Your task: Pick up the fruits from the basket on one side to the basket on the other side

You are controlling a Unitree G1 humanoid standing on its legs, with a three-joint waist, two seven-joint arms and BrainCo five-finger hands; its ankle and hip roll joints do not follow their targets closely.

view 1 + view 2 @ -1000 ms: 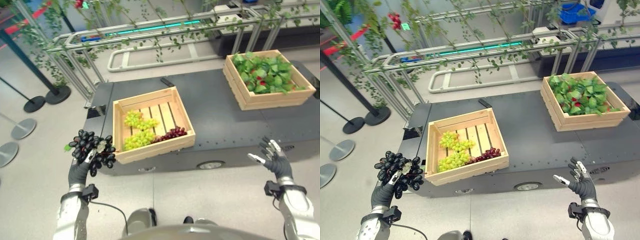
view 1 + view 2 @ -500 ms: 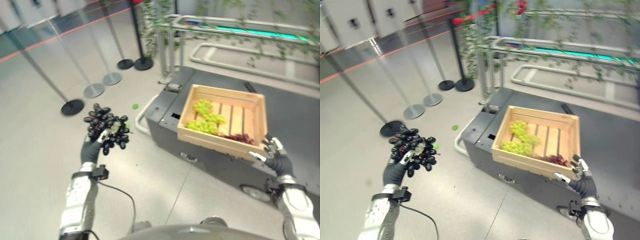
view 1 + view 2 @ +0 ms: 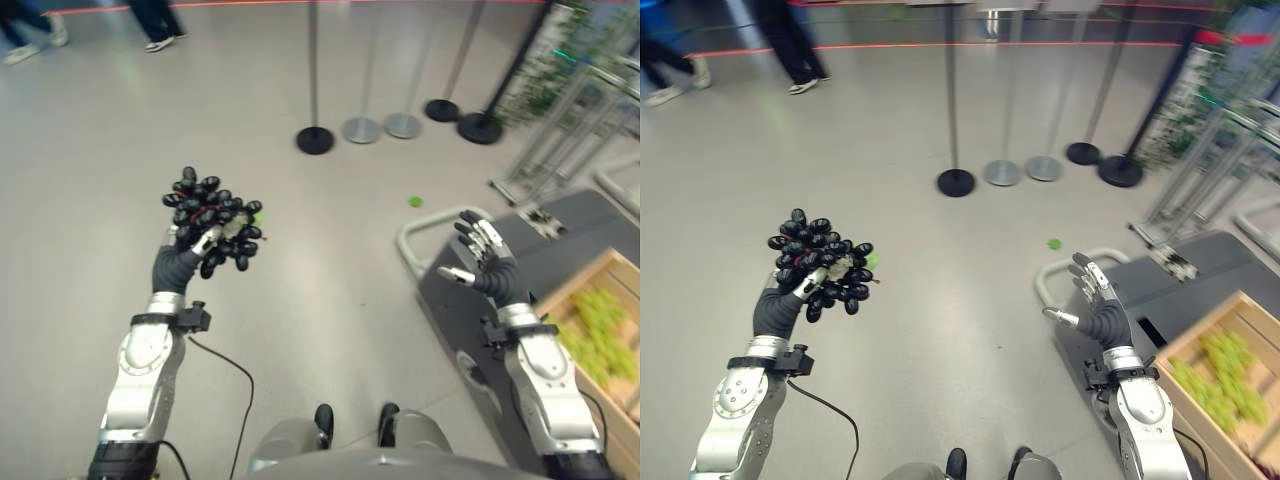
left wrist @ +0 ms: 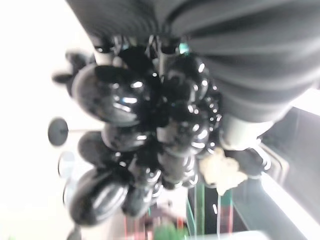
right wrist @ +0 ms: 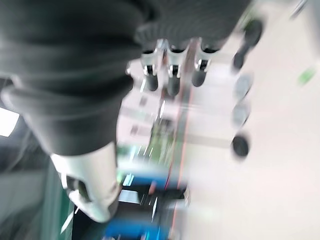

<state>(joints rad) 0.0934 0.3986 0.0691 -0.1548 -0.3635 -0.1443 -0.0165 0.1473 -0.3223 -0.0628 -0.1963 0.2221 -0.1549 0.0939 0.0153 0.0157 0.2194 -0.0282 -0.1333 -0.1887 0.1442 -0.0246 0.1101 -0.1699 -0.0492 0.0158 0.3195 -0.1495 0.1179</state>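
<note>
The floor point(image 3: 300, 300) is pale grey and shiny. Black posts on round bases point(image 3: 314, 138) stand on it farther off, and people's legs point(image 3: 790, 45) show at the far edge. A small green bit point(image 3: 415, 201) lies on the floor near the posts.

The left hand point(image 3: 185, 255) is up over the floor, with its fingers curled round a bunch of black grapes point(image 3: 212, 220). In the left wrist view the shiny black grapes sit packed under the hand's dark cover.

The right hand point(image 3: 485, 265) is held up with fingers spread wide, holding nothing. It hovers over the corner of a dark grey worktop point(image 3: 560, 240). A wooden crate point(image 3: 1230, 330) sits on that worktop at the right edge, with green grapes point(image 3: 600, 325) inside.
</note>
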